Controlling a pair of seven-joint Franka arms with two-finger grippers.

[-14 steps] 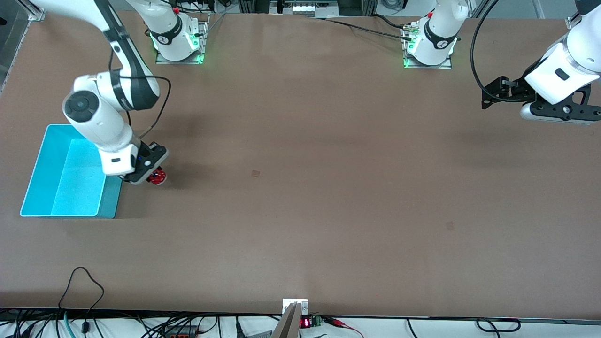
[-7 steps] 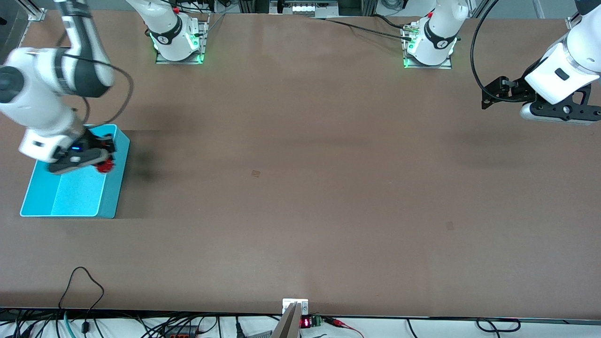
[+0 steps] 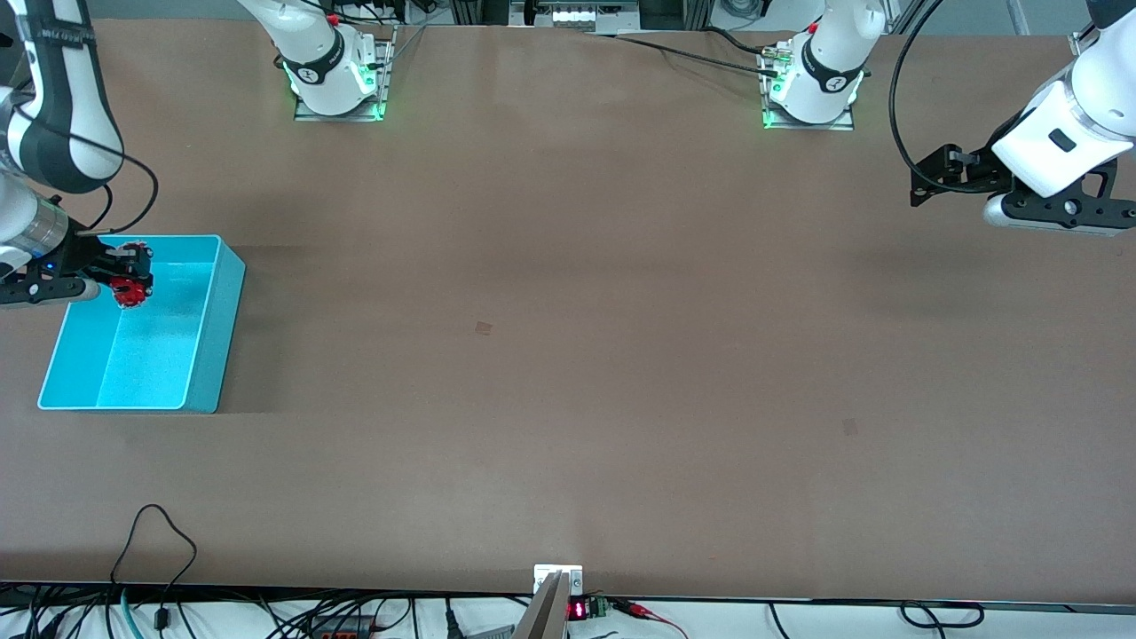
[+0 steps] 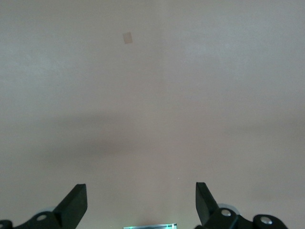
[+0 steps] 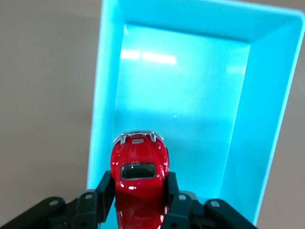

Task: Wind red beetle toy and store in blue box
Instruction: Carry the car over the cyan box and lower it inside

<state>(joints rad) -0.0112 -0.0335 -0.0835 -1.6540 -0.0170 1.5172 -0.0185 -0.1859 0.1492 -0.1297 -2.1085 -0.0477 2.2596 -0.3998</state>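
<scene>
Hanging in the air over the blue box (image 3: 211,302), the right gripper (image 3: 124,277) has its two fingers clamped on the sides of the red beetle toy (image 3: 130,289). The blue box is the landmark: an open-topped turquoise bin resting on the brown table (image 3: 568,355) at the right arm's end. From the front view the toy sits above the part of the box farthest from the front camera, close to the wall at the table's outer edge. The right wrist view looks straight down: the red beetle toy (image 5: 139,179) shows its rounded roof, dark rear window and silvery bumper, pinched between black fingers (image 5: 106,191), with the bare floor of the blue box (image 5: 190,95) beneath it. Nothing else lies inside the box.

Well apart from the blue box, at the left arm's end of the table, the left gripper (image 3: 932,177) waits in the air with its fingers spread wide and nothing between them; its wrist view shows only bare tabletop between the two fingertips (image 4: 76,202).

Judging progress: the toy is lifted and positioned over the box, so carrying looks nearly finished. Whether winding was done cannot be told here. Remaining, most likely, is lowering, releasing the toy into the box, and pulling away.
</scene>
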